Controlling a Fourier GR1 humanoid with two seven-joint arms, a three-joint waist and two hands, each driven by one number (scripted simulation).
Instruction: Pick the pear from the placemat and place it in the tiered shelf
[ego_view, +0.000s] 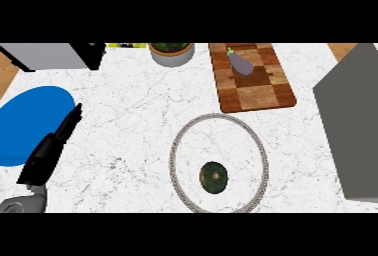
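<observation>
The pear (213, 177) shows as a small dark green round shape with a brown middle. It sits in the lower part of the round white placemat (221, 142) with a grey rim, at the counter's centre. The tiered shelf (353, 125) is the large grey block along the right edge. My left hand (50, 150) lies at the far left, fingers straight and pointing up the counter, well left of the placemat and holding nothing. My right hand does not show.
A blue oval plate (26, 122) lies under and left of my left hand. A wooden cutting board (258, 92) at the back carries a purple eggplant (240, 62). A potted plant (172, 52) and a grey appliance (48, 55) stand at the back.
</observation>
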